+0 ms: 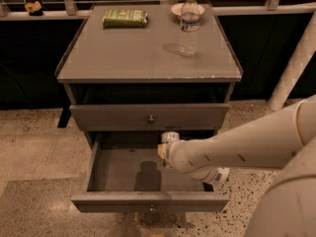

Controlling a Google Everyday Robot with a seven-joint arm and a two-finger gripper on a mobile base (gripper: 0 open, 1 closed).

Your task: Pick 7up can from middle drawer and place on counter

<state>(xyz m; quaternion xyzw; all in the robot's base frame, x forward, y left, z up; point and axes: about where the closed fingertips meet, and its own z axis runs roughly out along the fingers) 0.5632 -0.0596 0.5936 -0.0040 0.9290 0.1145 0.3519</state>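
Far to the left of the jaws and well above them, a small yellowish thing (pixel 33 6) lies on the dark ledge behind the cabinet; what it is cannot be told. Nearer, still up and to the left of the jaws, a green packet (pixel 125 18) lies flat at the back of the grey surface (pixel 143 53), whose thin pale front edge shows small chips toward the right. Straight above the jaws is the shut upper drawer (pixel 113 117) with its round knob. Below it the drawer (pixel 123 169) stands pulled out, its grey floor spreading left of and below the jaws with a dark shadow on it. The can (pixel 170 137) is at the back of this drawer, right of its middle, at the gripper (pixel 164 151). Only its upper part shows, a shiny silver rim and top over a pale side with a trace of green; the rest is hidden by the gripper. The gripper is down inside the drawer, at the can; whether the jaws are clamped on it or apart cannot be told. Up and slightly right of the jaws, a clear plastic bottle (pixel 189 26) stands upright on the surface, with a shallow pale bowl (pixel 175 9) just behind it. To the right of the jaws, the pale arm (pixel 247 147) reaches in from the lower right, and farther right a white post (pixel 296 63) leans up from the speckled floor (pixel 252 111).
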